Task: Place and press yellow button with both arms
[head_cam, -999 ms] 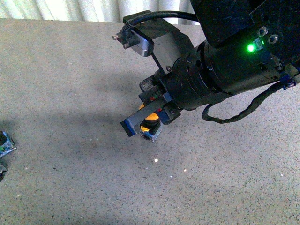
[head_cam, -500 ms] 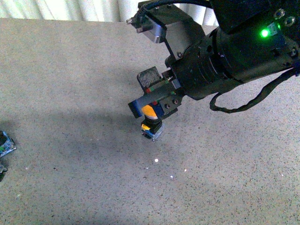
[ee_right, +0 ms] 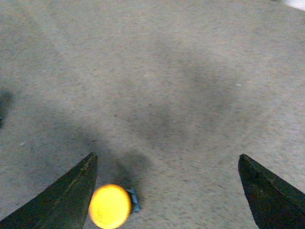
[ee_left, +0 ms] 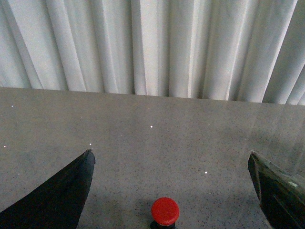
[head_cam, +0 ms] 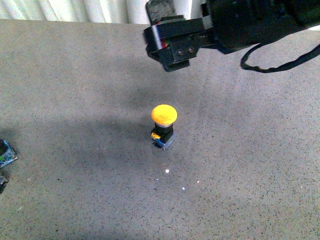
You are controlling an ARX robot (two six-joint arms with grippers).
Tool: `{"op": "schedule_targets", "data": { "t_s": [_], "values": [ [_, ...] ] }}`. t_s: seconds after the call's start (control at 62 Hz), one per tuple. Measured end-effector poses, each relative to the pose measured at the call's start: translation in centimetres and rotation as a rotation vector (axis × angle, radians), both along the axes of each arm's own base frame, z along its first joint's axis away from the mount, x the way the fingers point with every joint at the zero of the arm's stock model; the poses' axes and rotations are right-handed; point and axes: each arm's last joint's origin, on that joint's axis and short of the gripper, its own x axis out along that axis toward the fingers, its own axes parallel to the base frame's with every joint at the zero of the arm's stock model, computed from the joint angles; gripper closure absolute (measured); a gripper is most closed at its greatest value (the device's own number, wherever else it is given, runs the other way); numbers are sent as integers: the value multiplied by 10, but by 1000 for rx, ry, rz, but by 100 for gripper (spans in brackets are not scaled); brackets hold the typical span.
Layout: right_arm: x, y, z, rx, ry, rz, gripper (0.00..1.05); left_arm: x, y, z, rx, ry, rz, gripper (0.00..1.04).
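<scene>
Oddly, my left fingers never appear in the front view; only their wrist camera shows them, spread wide and empty, with a red button between them, its base cut off at the frame edge. My right fingers hang raised, spread and empty. The yellow button stands upright and alone on the speckled worktop, apart from both.

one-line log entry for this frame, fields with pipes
yellow button: upright on table, free | right hand: open, above button, empty | left hand: open, empty, red button below | press: not yet
</scene>
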Motion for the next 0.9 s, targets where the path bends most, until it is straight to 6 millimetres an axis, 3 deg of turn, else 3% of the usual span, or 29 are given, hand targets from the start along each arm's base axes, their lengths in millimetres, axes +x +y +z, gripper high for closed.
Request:
{"op": "schedule_targets", "data": {
  "t_s": [0.145, 0.258, 0.322, 0.371, 0.467, 0.709, 0.903],
  "values": [
    [-24, -39, 16, -19, -103, -107, 9, 0, 0, 0, 0, 0, 0, 9],
    [-50, -51, 43, -8, -218, -109, 9, 0, 0, 0, 0, 0, 0, 9],
    [-62, -56, 52, 11, -434, -304, 21, 0, 0, 0, 0, 0, -1, 9],
    [-76, -62, 45, 40, -535, -398, 34, 0, 0, 0, 0, 0, 0, 9],
    [-98, -71, 23, 52, -529, -419, 55, 0, 0, 0, 0, 0, 0, 9],
    [-135, -83, 1, 57, -531, -420, 102, 0, 0, 0, 0, 0, 0, 9],
    [-154, -95, -8, 59, -529, -421, 103, 0, 0, 0, 0, 0, 0, 9]
  ]
}}
